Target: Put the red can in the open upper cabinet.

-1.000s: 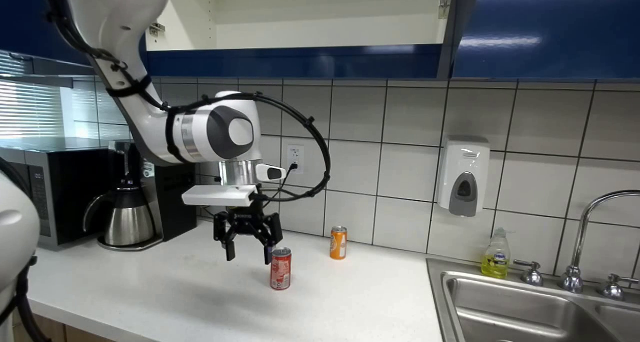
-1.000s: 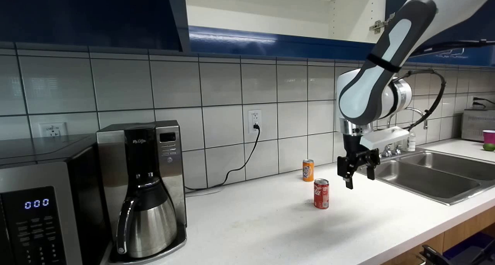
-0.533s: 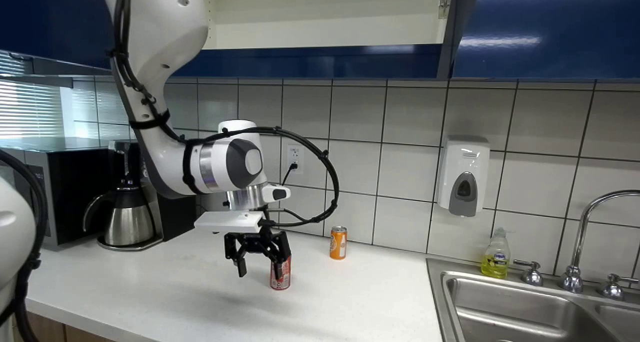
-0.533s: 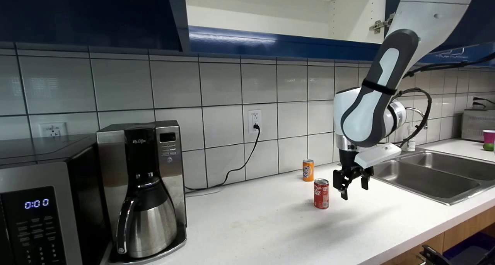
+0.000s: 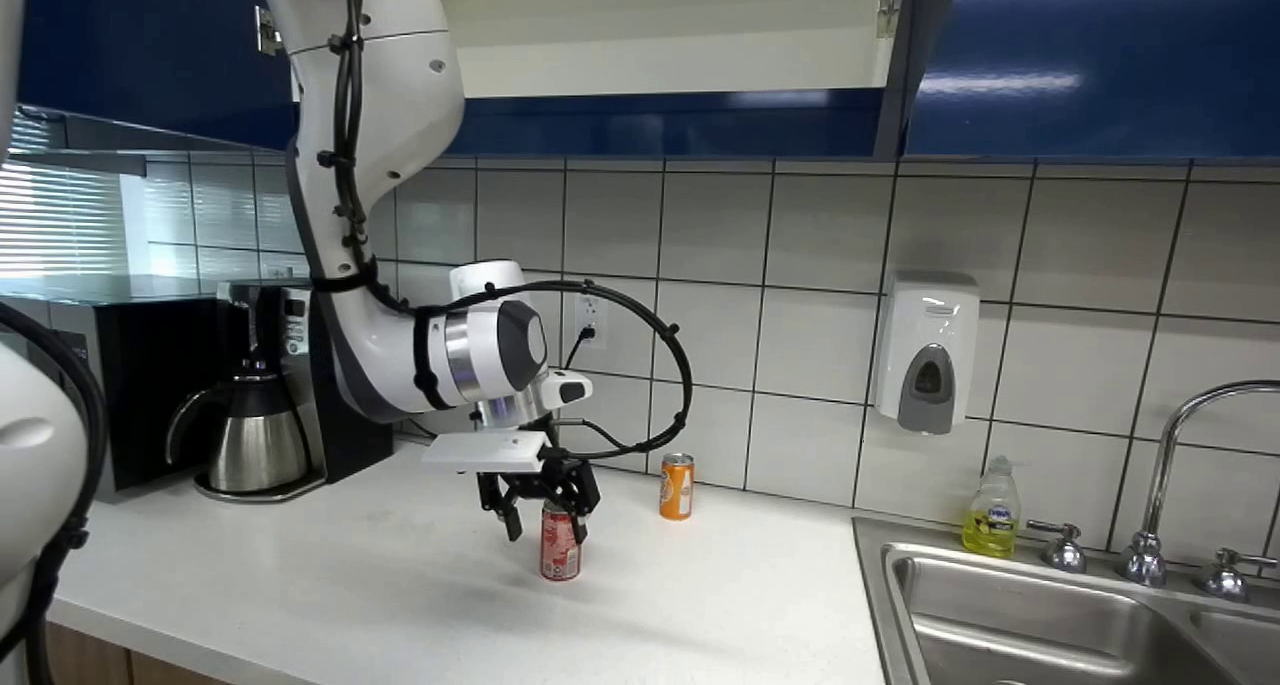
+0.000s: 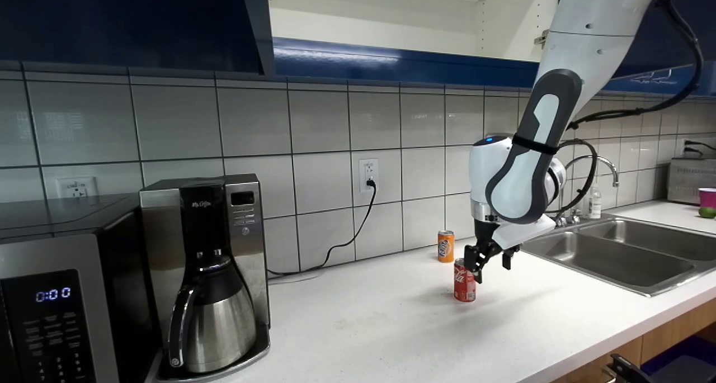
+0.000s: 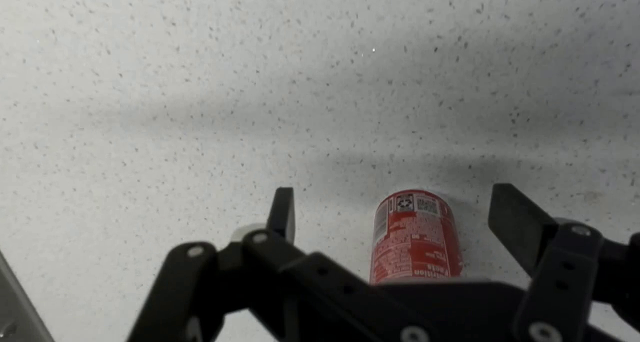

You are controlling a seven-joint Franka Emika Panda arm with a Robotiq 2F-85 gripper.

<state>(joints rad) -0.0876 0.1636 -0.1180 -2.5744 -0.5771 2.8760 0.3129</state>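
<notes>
1. Red can [image 6: 464, 289]: one, upright on the tabletop [image 6: 363, 338], pale lettering on the body. Lower right of centre in an exterior view; low and right of centre in the wrist view, partly hidden there by the gripper.

2. Gripper [image 5: 547, 535]: one, black, pointing downward at the upper part of the red can. Its fingers [image 7: 517, 222] stand spread apart; in the wrist view the can appears between them, nearer the right-hand one in that frame, with tabletop visible on either side of it.

3. Robot arm [image 5: 385, 115]: white with dark grey trim, black cables strapped along it. Reaches down from the top edge in both exterior views.

4. Open upper cabinet [image 5: 660, 50]: cream interior, glossy blue lower rail. Top centre in both exterior views, well above the cans.

5. Orange can [image 6: 446, 246]: upright on the tabletop, near the tiled wall; above and left of the red can in an exterior view.

6. Coffee maker [image 6: 244, 260]: left of frame, steel jug [image 6: 221, 332] seated on its base.

7. Microwave [image 6: 72, 282]: lower left of frame, beside the coffee maker; display lit.

8. Sink [image 5: 885, 605]: steel, lower right of frame, with curved tap [image 5: 1160, 475].

9. Soap bottle [image 5: 990, 527]: yellow contents, at the sink's back edge.

10. Soap dispenser [image 5: 928, 350]: white and grey, wall-mounted, right of centre.
</notes>
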